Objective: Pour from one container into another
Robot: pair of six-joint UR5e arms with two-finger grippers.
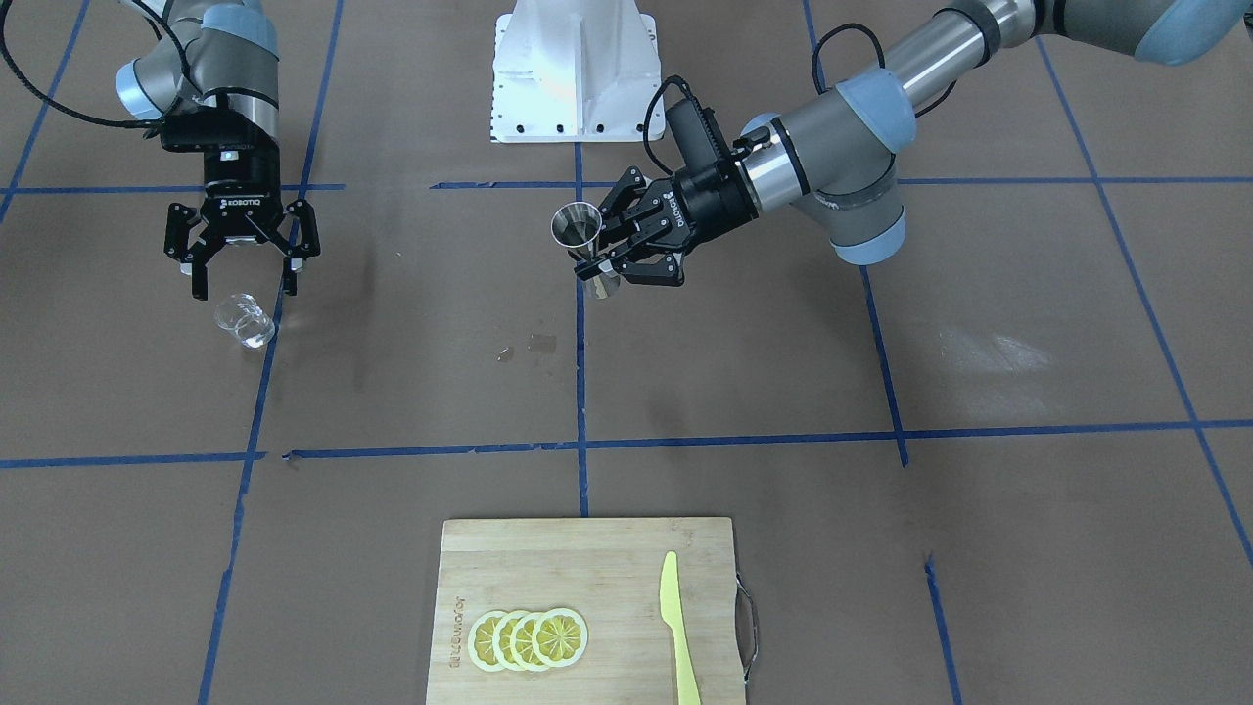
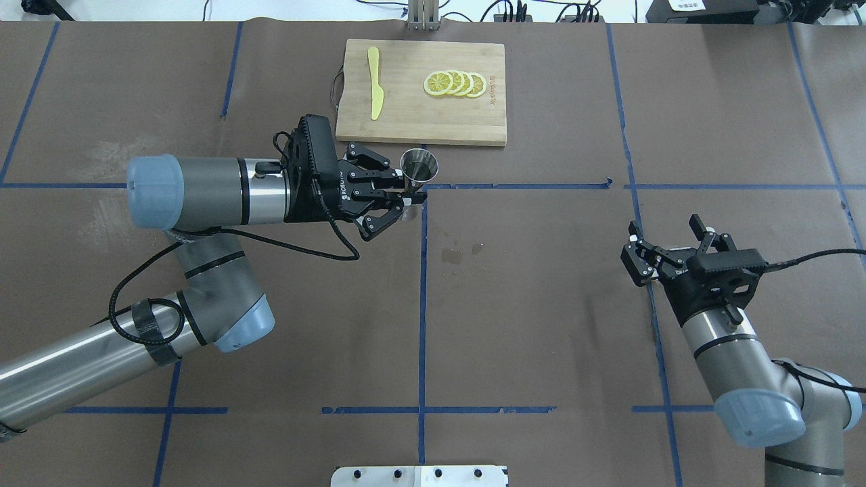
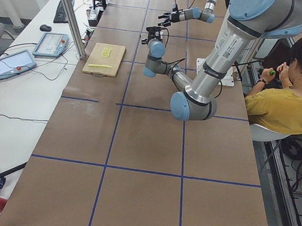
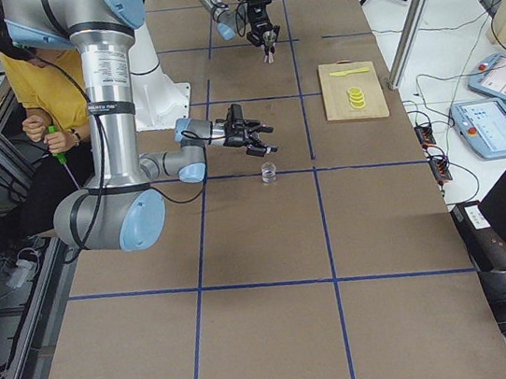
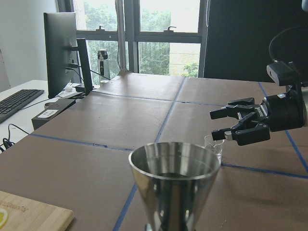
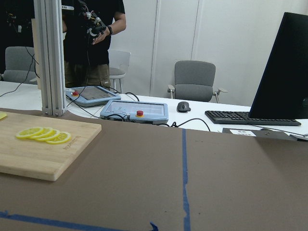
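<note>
Six cameras, one table (image 2: 541, 304): four fixed, two on the wrists.
Overhead looks forward and down from behind the white base plate (image 2: 419, 475); the front view faces it from across, and both take in the cutting board (image 1: 587, 607). Two end views look along the table from well back. The left wrist camera sits close behind the jigger (image 5: 174, 187), level, facing the right gripper (image 5: 214, 126). The right wrist camera looks low towards the board.

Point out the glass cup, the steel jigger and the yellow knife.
glass cup (image 1: 244, 321), front-facing view, on its clear wall
steel jigger (image 1: 576, 223), front-facing view, on its upper cone
yellow knife (image 1: 675, 627), front-facing view, on its middle
</note>
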